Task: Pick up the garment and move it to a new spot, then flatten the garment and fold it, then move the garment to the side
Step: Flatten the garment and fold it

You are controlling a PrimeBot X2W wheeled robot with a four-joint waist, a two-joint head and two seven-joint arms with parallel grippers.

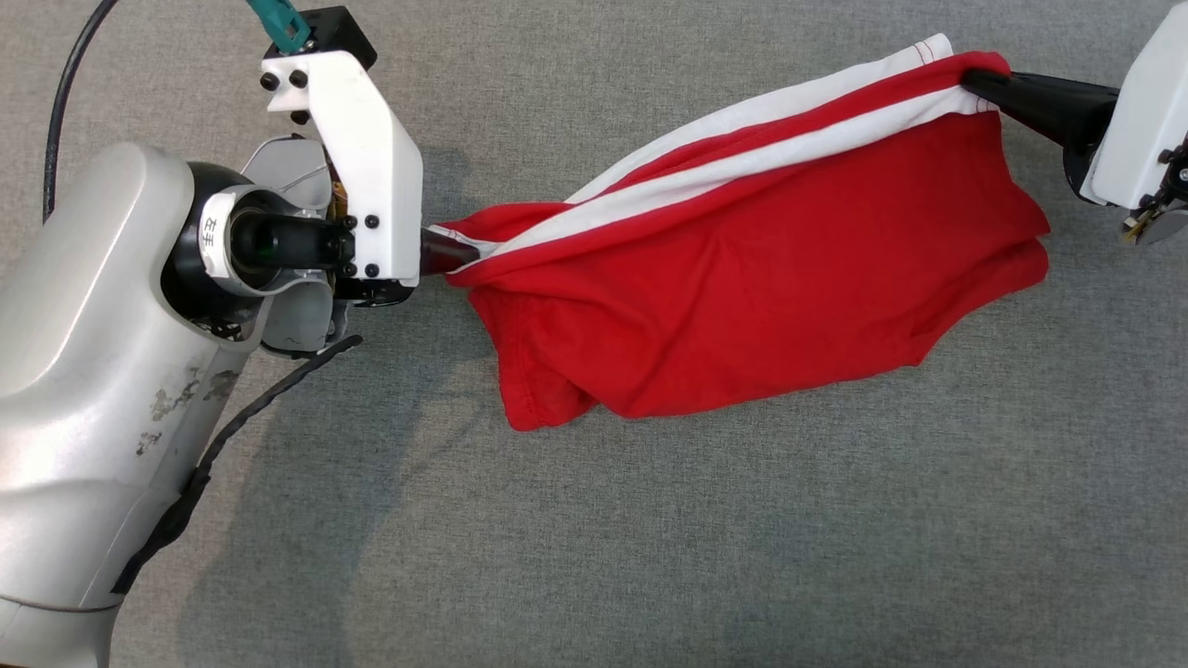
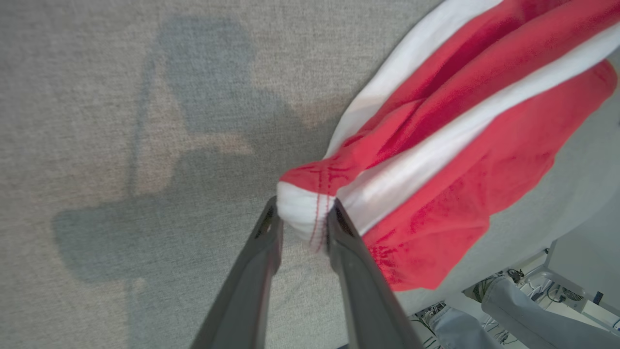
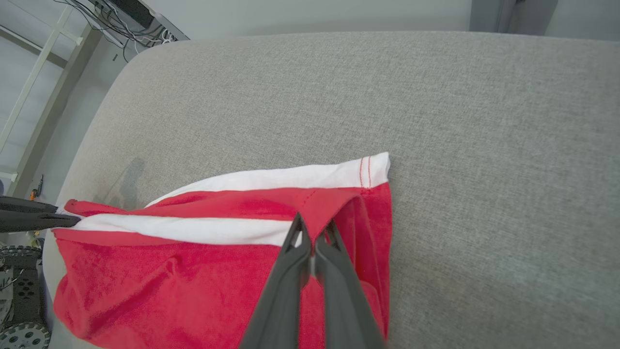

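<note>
Grey fabric tabletop (image 1: 835,557) with a rounded corner; past its edge are a metal frame (image 3: 34,82), cables (image 3: 160,34) and a person's jeans leg (image 2: 533,315). Red white-striped shorts (image 1: 761,278) span from centre toward 2 o'clock in the head view, lower part drooping, seemingly onto the tabletop. Left pincer (image 1: 444,254) is clamped on their 9 o'clock corner and right pincer (image 1: 986,82) on the 2 o'clock corner, likely stretching them taut for flattening.

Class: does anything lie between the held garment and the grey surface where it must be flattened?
Nothing visible does. The left claw and right claw pinch the garment at its ends; only bare grey surface lies around it.
</note>
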